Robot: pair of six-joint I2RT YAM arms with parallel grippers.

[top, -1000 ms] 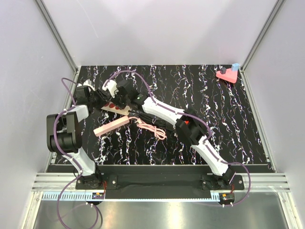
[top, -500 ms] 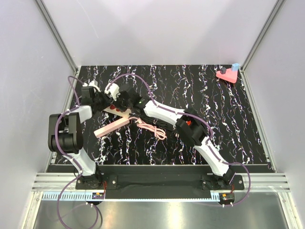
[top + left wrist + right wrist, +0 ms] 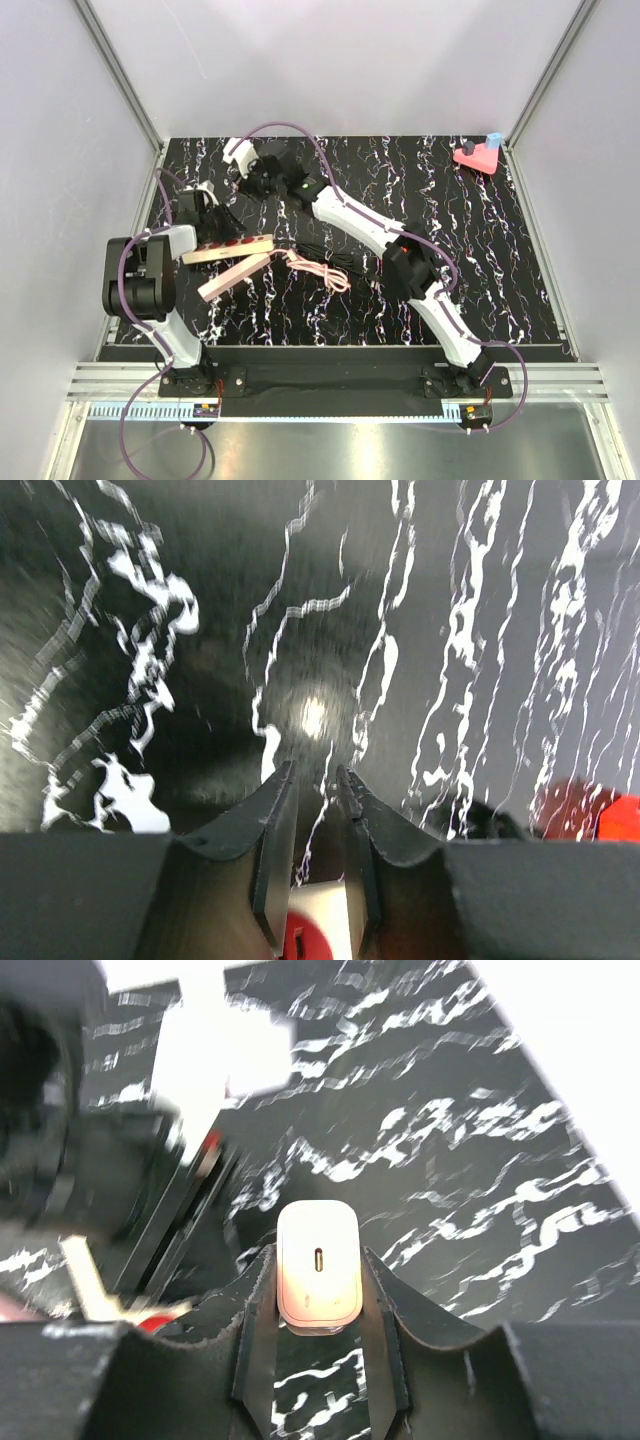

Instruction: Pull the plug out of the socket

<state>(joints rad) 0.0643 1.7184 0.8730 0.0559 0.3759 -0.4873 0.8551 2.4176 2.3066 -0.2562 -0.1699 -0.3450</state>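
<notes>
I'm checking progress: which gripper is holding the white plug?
The right gripper, shut on the white plug; the left gripper holds nothing.

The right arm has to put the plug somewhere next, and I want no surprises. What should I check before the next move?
1. The white plug is held in the right gripper: ok.
2. Plug is apart from the long cream-beige socket bar with red outlets: ok.
3. The left gripper is shut on the socket bar: no.
4. Plug's front port is free of any cable: ok.
5. The pink coiled cable is clear of the right arm: ok.
</notes>
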